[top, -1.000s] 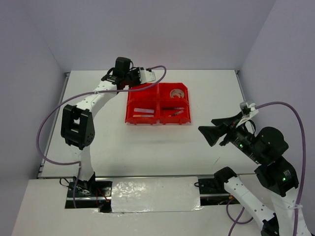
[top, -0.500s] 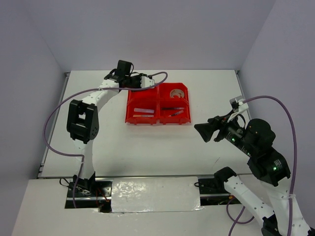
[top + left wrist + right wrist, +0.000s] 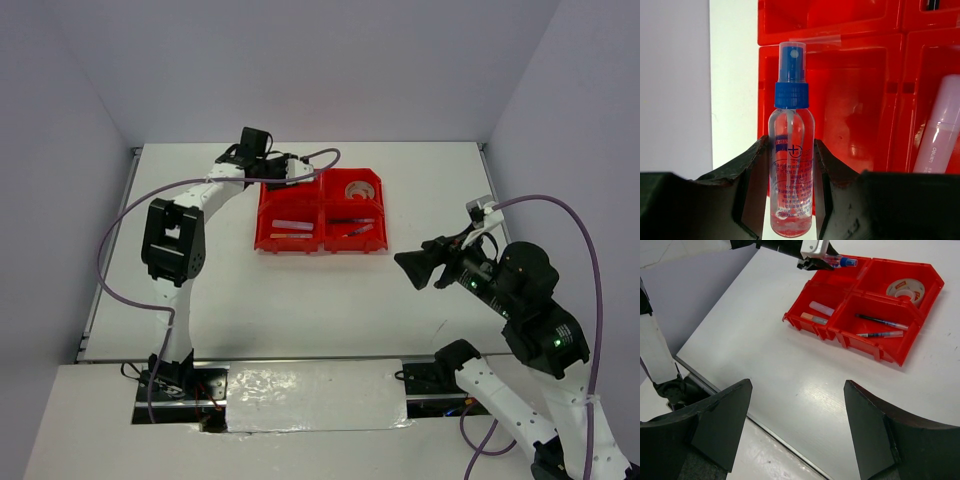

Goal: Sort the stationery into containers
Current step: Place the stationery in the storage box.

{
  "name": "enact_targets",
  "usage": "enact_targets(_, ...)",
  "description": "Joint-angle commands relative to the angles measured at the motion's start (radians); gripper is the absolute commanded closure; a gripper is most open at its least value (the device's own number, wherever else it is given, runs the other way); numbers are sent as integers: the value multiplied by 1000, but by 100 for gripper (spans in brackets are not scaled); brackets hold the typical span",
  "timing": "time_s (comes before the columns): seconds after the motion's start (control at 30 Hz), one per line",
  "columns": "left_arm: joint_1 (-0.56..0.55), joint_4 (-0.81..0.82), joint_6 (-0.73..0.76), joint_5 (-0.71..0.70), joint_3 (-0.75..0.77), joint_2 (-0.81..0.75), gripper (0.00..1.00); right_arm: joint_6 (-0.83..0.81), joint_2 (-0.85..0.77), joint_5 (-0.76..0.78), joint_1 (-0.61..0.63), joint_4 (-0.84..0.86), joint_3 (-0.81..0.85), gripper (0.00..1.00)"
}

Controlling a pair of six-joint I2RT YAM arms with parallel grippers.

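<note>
- Left gripper (image 3: 790,165) clamped on the bottle (image 3: 791,125), poised over the 10 o'clock compartment (seemingly bare) of the bins (image 3: 322,200).
- Right gripper (image 3: 797,407) splayed, holding nothing, at 4 o'clock from the bins.
- Binned already: tape (image 3: 361,188), pens (image 3: 882,321), highlighters (image 3: 821,308). No loose items visible, so judged nearly complete.

Bins (image 3: 867,346): four are showing.
Pens (image 3: 882,321): two are lying together (both near right).
Spray bottle (image 3: 791,170): one is showing.
Tape roll (image 3: 905,288): one is showing.
</note>
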Motion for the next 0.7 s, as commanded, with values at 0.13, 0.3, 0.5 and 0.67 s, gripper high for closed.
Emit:
enact_targets(0.13, 10, 89, -44, 34, 8, -9, 54, -19, 6, -17, 6, 33, -3, 18)
enact_targets(0.3, 17, 137, -82, 42, -27, -38, 45, -19, 7, -17, 6, 34, -3, 18)
enact_targets(0.5, 22, 140, -87, 39, -36, -46, 41, -21, 3, -10, 6, 28, 1, 18)
enact_targets(0.67, 31, 212, -187, 74, -62, -128, 44, -21, 15, -8, 6, 30, 12, 18)
